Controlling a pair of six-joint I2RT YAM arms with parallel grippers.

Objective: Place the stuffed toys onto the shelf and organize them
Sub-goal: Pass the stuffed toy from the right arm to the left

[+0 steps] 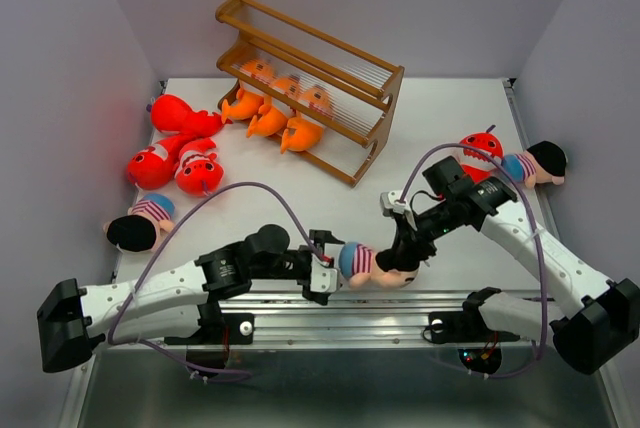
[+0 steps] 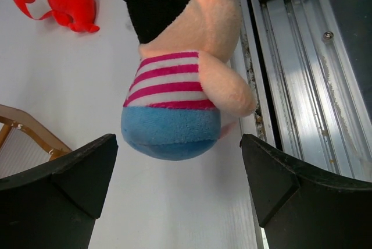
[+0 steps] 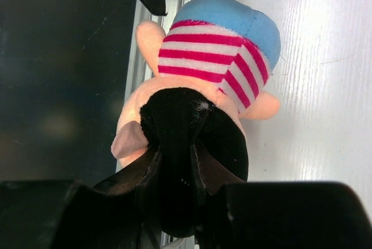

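A white table [image 1: 300,218] carries the shelf [image 1: 388,98] at its far middle, with three orange fish [image 1: 273,108] lying in its lower part. At the near edge the right gripper [image 3: 174,170] pinches a striped doll [image 1: 358,261] by its black hair. The left gripper [image 2: 179,144] gapes wide, its jaws flanking the doll's blue end without touching.

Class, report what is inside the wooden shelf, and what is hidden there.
Three orange plush toys lie on the shelf's lowest tier, tails poking out. Rail bars partly cover their heads.
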